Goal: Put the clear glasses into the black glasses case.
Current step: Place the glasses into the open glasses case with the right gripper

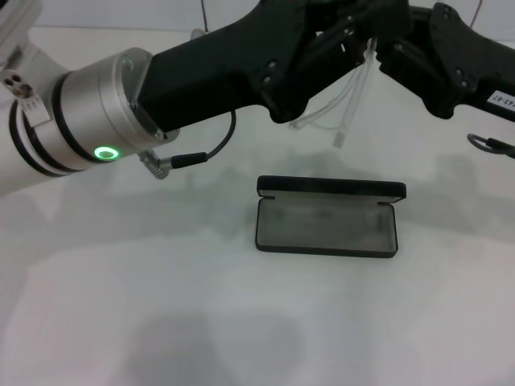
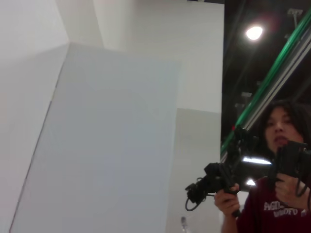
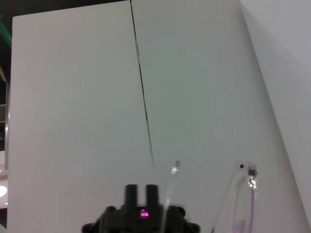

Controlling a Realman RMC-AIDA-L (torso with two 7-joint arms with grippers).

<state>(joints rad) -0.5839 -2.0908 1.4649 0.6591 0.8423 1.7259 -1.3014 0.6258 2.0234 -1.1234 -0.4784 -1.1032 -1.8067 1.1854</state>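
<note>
The black glasses case (image 1: 326, 217) lies open on the white table (image 1: 161, 305), grey lining up and lid standing along its far side. The clear glasses (image 1: 342, 108) hang in the air above and behind the case, their transparent arms pointing down. They hang right where my left gripper (image 1: 334, 36) and my right gripper (image 1: 386, 44) meet at the top of the head view. Which gripper holds them is hidden by the black housings. In the right wrist view the glasses' arms (image 3: 245, 179) rise beside the left gripper (image 3: 141, 208).
A black cable with a metal plug (image 1: 173, 161) dangles under my left forearm. A small black loop of cable (image 1: 487, 145) shows at the right edge. In the left wrist view a person holding two black devices stands beyond the white wall panels.
</note>
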